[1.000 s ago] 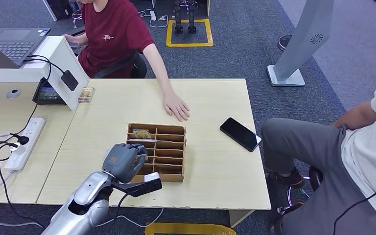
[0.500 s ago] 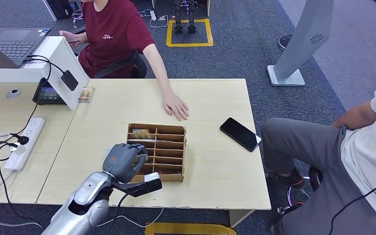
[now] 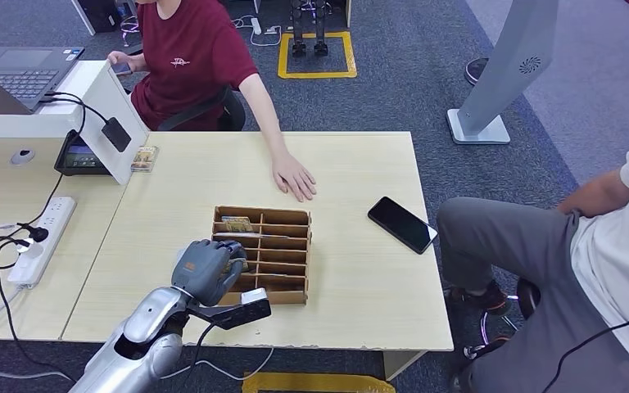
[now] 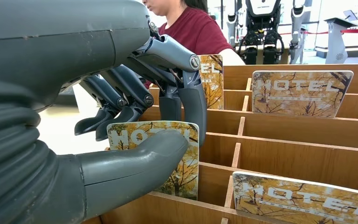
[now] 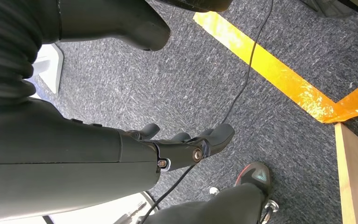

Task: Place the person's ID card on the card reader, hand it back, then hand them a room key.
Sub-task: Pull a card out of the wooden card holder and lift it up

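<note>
From the head view, your left hand [image 3: 207,270] sits at the near-left corner of the wooden card organizer [image 3: 274,255] on the table [image 3: 352,278], fingers curled over a slot. One person in a red shirt [image 3: 188,57] rests a hand [image 3: 295,176] flat on the table just beyond the organizer; a second person in grey trousers [image 3: 516,246] sits to the organizer's right. You have one phone [image 3: 402,224] between the organizer and that second person, and one card reader [image 3: 82,155] well off to the organizer's far left. If you lift at an angle, the card could catch on a divider and drag the light organizer along.

In the left wrist view, the thumb and fingers [image 4: 186,100] pinch one hotel key card [image 4: 179,158] standing in its slot. I count four key cards here: the pinched one, two upright [image 4: 302,92] in rows beyond, one lying nearer [image 4: 303,198]. The grip looks shallow, so the card may slip or twist out.

In the right wrist view, your right hand [image 5: 186,147] hangs over the carpet, fingers loosely spread, holding nothing.
</note>
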